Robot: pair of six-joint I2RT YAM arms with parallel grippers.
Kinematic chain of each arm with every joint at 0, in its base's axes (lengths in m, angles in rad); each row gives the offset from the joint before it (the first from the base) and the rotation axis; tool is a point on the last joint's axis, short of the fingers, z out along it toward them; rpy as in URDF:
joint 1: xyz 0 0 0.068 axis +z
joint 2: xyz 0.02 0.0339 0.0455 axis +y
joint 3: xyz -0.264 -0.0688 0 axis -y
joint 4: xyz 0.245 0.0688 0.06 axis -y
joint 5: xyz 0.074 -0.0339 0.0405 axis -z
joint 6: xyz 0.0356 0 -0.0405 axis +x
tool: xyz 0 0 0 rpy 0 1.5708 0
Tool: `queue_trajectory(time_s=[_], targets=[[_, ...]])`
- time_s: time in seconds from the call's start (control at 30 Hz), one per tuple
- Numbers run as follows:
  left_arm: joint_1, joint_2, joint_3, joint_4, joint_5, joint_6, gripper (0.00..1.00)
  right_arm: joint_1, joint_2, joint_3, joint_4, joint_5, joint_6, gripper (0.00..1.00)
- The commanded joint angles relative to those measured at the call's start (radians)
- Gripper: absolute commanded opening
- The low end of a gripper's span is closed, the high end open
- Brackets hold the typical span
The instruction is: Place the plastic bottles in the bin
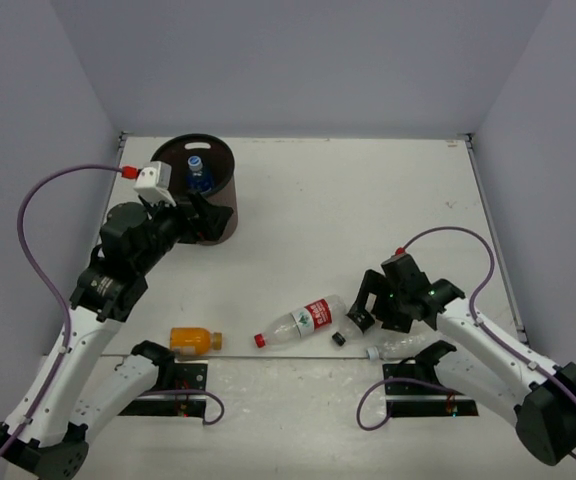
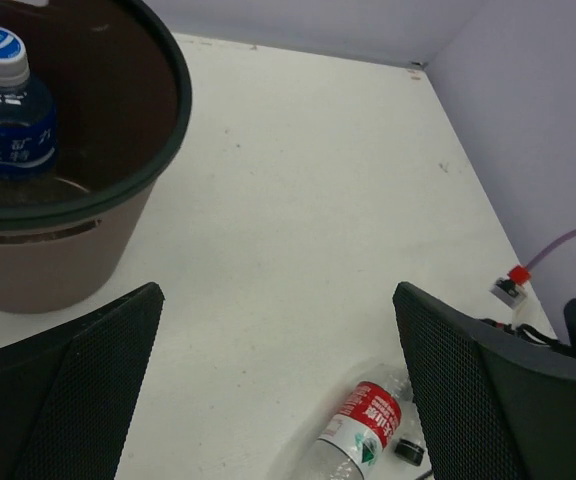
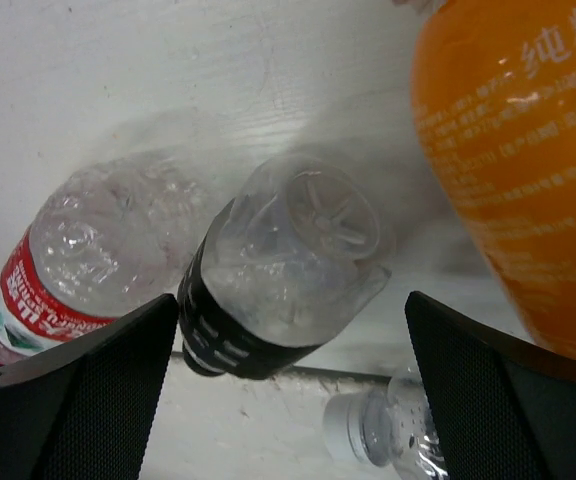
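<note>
The dark brown bin (image 1: 218,205) stands at the far left and holds a blue-labelled bottle (image 1: 198,176), which also shows in the left wrist view (image 2: 8,110). My left gripper (image 1: 198,216) is open and empty, right beside the bin (image 2: 68,250). An orange bottle (image 1: 195,340) lies near the front edge. The red-labelled bottle (image 1: 303,321) lies at the front centre. My right gripper (image 3: 293,400) is open, low over a black-labelled bottle (image 3: 268,280), with a second orange bottle (image 3: 518,150), the red-labelled bottle (image 3: 68,260) and a plain clear bottle (image 3: 388,430) around it.
The plain clear bottle (image 1: 400,347) lies by the right arm's base, at the table's front edge. The black end (image 1: 339,338) of the black-labelled bottle shows next to the red-labelled bottle (image 2: 363,425). Grey walls enclose the white table (image 1: 368,200).
</note>
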Motion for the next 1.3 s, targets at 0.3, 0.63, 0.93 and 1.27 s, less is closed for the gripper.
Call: queue_trajectory(time_s=[0.3, 0.63, 0.93, 1.27], targets=[[-0.005, -0.007, -0.085, 0.089, 0.164, -0.028, 1.0, 0.005, -0.011, -0.063, 0.18, 0.029, 0.154, 0.42], [-0.013, 0.013, -0.105, 0.103, 0.228, -0.014, 1.0, 0.004, -0.16, 0.017, 0.056, 0.106, 0.121, 0.29], [-0.331, 0.134, -0.176, 0.343, 0.373, 0.002, 1.0, -0.011, -0.082, 0.244, 0.119, 0.108, 0.036, 0.28], [-0.509, 0.367, -0.164, 0.519, 0.271, -0.016, 1.0, -0.035, 0.041, 0.31, 0.424, -0.122, 0.138, 0.25]])
